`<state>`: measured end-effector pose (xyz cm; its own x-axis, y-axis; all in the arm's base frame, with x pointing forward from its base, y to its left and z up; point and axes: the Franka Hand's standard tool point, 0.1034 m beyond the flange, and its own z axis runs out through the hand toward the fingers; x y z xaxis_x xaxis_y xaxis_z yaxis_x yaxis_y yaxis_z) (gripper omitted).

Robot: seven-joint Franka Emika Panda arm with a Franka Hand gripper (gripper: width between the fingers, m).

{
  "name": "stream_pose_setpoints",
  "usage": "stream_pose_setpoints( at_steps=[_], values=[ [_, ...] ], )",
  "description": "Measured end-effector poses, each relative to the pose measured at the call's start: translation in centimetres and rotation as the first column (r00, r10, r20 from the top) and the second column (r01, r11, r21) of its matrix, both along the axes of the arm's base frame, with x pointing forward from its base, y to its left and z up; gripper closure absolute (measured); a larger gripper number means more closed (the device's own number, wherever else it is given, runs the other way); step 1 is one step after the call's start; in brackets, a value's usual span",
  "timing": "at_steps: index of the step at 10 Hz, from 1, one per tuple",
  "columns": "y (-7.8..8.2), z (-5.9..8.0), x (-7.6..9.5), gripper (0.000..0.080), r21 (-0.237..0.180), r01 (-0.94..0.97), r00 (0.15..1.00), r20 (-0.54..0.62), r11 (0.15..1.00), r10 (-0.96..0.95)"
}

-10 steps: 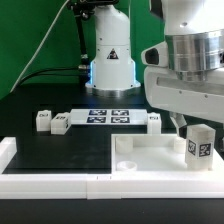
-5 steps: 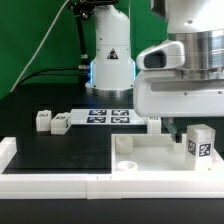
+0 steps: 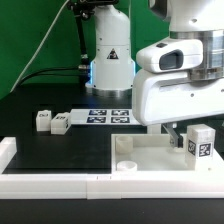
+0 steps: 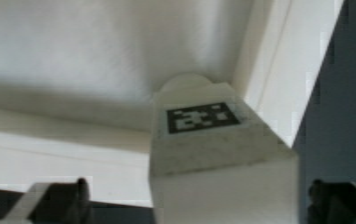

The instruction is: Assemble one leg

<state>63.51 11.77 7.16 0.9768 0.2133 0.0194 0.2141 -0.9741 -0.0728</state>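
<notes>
Leg [image 3: 198,141] upright on white panel [image 3: 150,160], tag facing camera; gripper [image 4: 189,198] directly above it, fingers spread wide, holding nothing. Three loose legs [image 3: 51,121] lie beside marker board [image 3: 105,116] behind.

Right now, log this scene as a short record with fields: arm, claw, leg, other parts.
arm: low over the panel, on the exterior view's right
claw: open, fingers either side of the leg, not touching it in the wrist view
leg: upright on the panel, tag facing the exterior camera
spare legs: two lying on the table at the exterior view's left, a third partly hidden behind the arm
marker board: flat on the table behind the panel
</notes>
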Motion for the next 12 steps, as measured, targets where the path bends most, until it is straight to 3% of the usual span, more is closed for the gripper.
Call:
stream_pose_setpoints(
  at_steps=[1,2,3,5,7,9,12],
  values=[
    [0.0,0.0,0.0,0.0387,0.000,0.042,0.999,-0.003,0.999,-0.042],
    [0.0,0.0,0.0,0.0387,0.000,0.041,0.999,-0.003,0.999,-0.041],
    [0.0,0.0,0.0,0.0509,0.000,0.047,0.999,-0.004,0.999,-0.047],
    [-0.3,0.0,0.0,0.0509,-0.001,0.425,0.905,-0.035,0.905,-0.424],
    [-1.0,-0.1,-0.1,0.0509,-0.024,0.655,0.754,-0.048,0.755,-0.656],
    [-1.9,0.0,-0.3,0.0506,-0.065,0.805,0.590,-0.018,0.590,-0.807],
    [-3.3,0.1,-0.5,0.0489,-0.098,0.898,0.432,0.019,0.428,-0.902]
  ],
)
